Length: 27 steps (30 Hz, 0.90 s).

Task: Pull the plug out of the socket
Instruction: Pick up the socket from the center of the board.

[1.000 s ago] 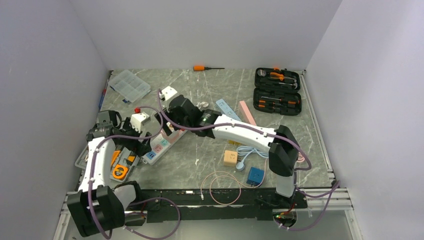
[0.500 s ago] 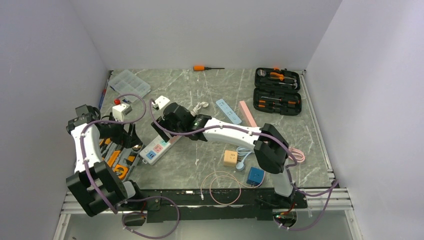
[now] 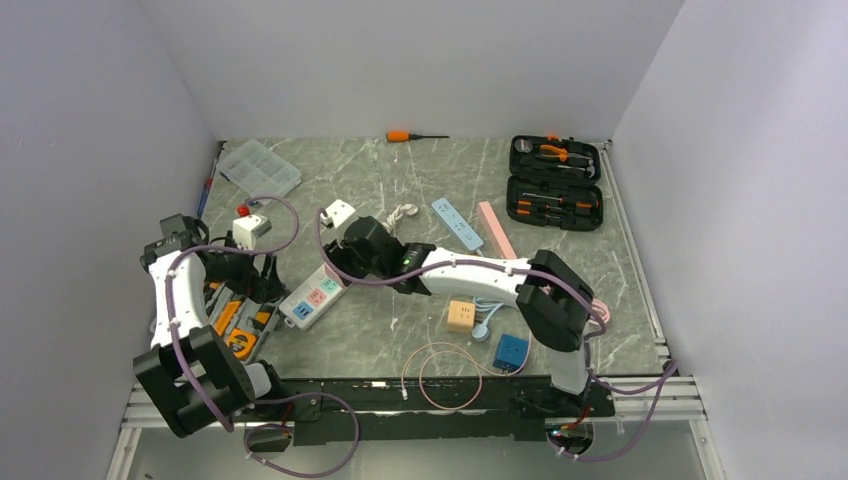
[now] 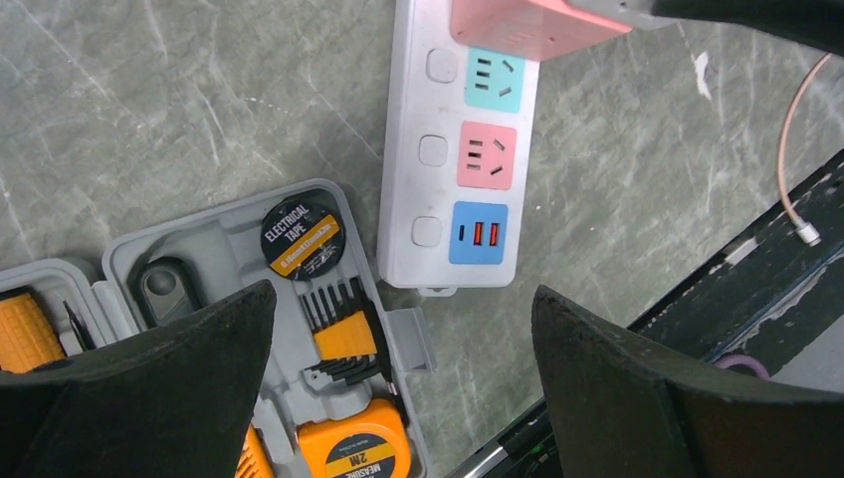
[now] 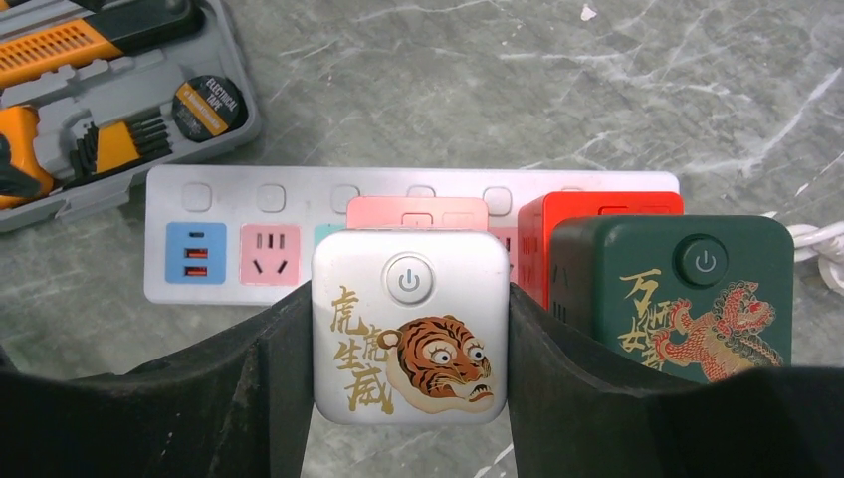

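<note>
A white cube plug [image 5: 409, 324] with a tiger print and a pink base stands in the white power strip [image 5: 229, 199], the socket. My right gripper [image 5: 409, 344] is shut on it, one black finger pressed on each side. In the top view this gripper [image 3: 350, 255] sits over the strip's [image 3: 312, 295] far half. My left gripper [image 4: 403, 299] hangs open over the strip's [image 4: 438, 179] USB end and the tool case, holding nothing. The pink base [image 4: 527, 20] shows at the top edge of the left wrist view.
A red plug [image 5: 597, 214] and a green dragon-print plug [image 5: 677, 299] stand right beside the held one. A grey open tool case [image 4: 129, 259] with tape roll [image 4: 302, 234] and orange tape measure [image 4: 353, 448] lies next to the strip. Loose cables, small adapters and a black tool kit [image 3: 555, 180] lie to the right.
My right gripper's fingers have closed in onto the white plug. The left arm swung left away from the strip, then came slightly back toward it.
</note>
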### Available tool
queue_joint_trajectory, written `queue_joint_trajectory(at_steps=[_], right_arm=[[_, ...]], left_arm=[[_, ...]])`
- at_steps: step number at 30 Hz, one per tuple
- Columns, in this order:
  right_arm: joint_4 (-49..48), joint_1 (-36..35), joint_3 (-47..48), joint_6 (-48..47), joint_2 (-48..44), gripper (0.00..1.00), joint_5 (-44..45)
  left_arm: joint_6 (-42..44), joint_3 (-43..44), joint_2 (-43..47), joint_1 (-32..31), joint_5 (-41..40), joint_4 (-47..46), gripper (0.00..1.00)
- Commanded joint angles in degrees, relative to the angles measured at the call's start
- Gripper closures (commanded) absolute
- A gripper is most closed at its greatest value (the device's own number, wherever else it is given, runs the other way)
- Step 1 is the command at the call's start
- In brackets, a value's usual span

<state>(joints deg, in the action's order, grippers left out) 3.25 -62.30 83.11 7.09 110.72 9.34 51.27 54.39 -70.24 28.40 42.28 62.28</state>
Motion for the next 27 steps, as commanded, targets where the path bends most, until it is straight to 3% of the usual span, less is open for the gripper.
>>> queue_joint_trajectory(at_steps=[1,9,16,25,27], right_arm=[[-1.75,-0.64,-8.19,2.34,-4.44,0.84,-0.29],[-7.44,-0.69,-23.22,4.78,-12.59,0.90,-0.84],[-10.44,-0.72,-33.74,7.02,-16.19,0.92,-3.04],[-10.83,-0.70,-37.50,7.89,-16.62,0.92,-2.97],[-10.93,-0.75,-37.97,8.09,-17.18,0.87,-2.88]], left_arm=[[-1.78,-1.68,2.19,-4.69,-3.93,-2.63,0.01],[-6.54,-3.35,5.04,-14.59,-8.64,-6.82,0.01],[-11.40,-2.36,3.16,-18.43,-7.02,-9.07,0.01],[-13.51,-3.23,0.56,-27.52,-7.41,-10.28,0.01],[-14.02,-2.98,-0.55,-29.54,-7.38,-9.83,0.01]])
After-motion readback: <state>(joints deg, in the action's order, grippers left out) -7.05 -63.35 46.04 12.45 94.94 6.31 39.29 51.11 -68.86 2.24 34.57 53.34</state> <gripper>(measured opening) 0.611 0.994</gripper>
